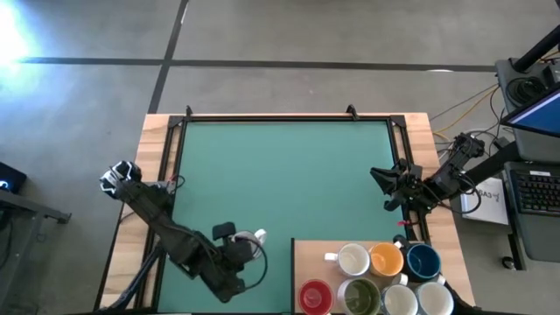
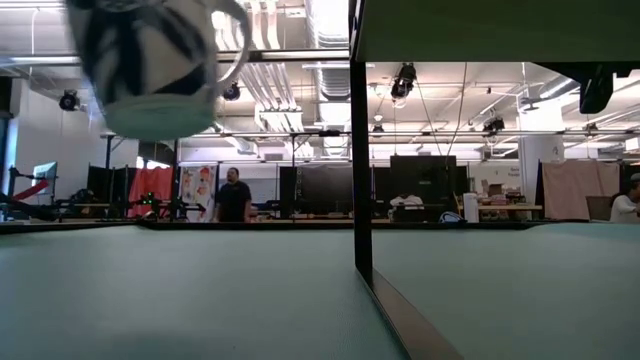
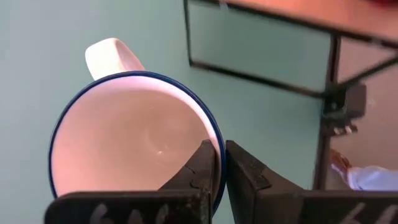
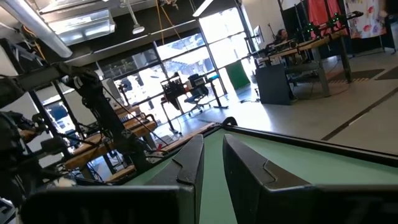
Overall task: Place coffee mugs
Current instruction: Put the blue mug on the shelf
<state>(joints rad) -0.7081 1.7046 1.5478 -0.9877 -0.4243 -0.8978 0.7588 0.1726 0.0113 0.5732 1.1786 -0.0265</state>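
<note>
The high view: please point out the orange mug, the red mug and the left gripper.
orange mug (image 1: 386,259), high view, on its inside.
red mug (image 1: 315,297), high view, on its inside.
left gripper (image 1: 246,248), high view, between its fingertips, at the white mug's (image 1: 257,239) rim.

High view: overhead, straight down, whole green table mat (image 1: 289,175) in frame. Low view: mat level, facing room; shares close white blue-rimmed mug (image 2: 150,65) with left wrist view (image 3: 134,146). Right wrist view: near table's right edge, facing across mat toward windows.
</note>
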